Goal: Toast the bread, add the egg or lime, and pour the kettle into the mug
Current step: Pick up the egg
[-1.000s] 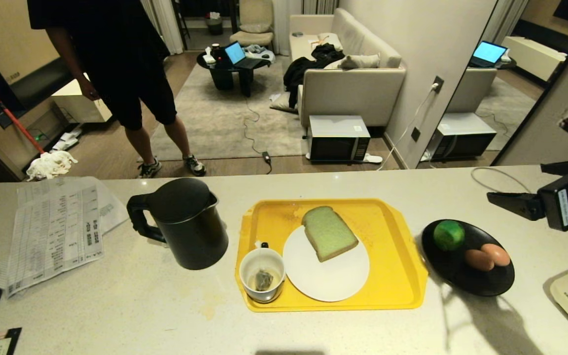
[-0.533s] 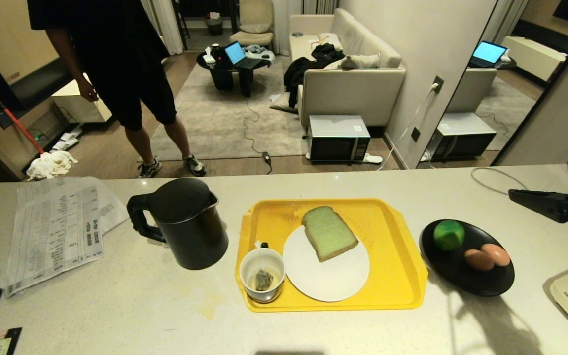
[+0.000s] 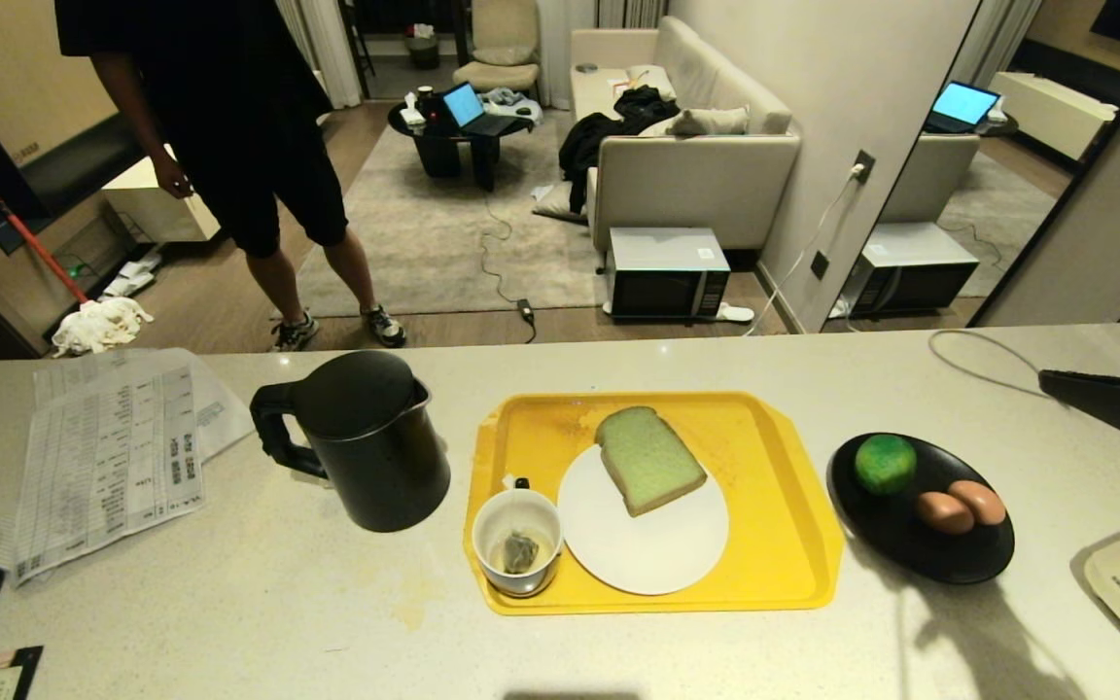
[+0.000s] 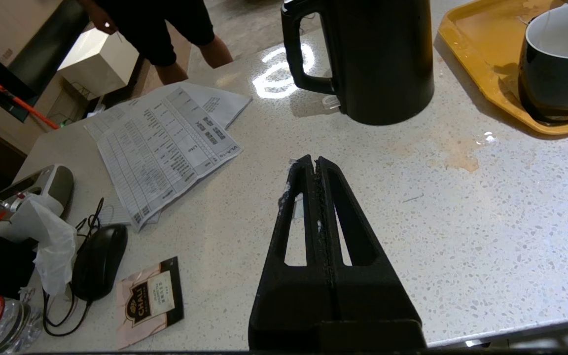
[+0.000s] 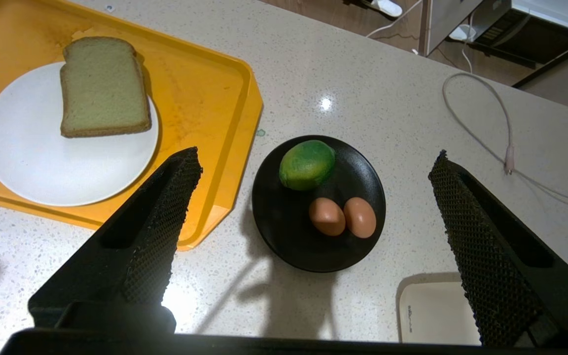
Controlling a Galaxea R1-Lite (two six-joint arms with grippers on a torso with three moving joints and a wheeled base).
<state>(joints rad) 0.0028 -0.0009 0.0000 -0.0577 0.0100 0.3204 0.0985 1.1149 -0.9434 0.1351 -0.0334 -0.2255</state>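
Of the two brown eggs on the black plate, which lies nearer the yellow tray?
The brown egg on the tray's side; its twin touches it, lying farther out.

Lime [image 5: 307, 164] beside two eggs [image 5: 342, 217], black dish [image 5: 284, 236]

Speckled stone-look counter [image 3: 278, 583], glossy where lights reflect. Matte black kettle [image 3: 366, 442]. Glossy yellow plastic tray [image 3: 784, 544]. Smooth white plate [image 3: 657, 544]. Dimpled lime [image 5: 307, 164], smooth eggs [image 5: 342, 217] on black dish [image 5: 284, 236]. Printed paper sheets [image 4: 165, 148]. Right gripper fingers [image 5: 471, 222]: rough mesh-textured pads.

"CHALI" on the tea sachet [image 4: 150, 301] beside the mouse [image 4: 99, 261]
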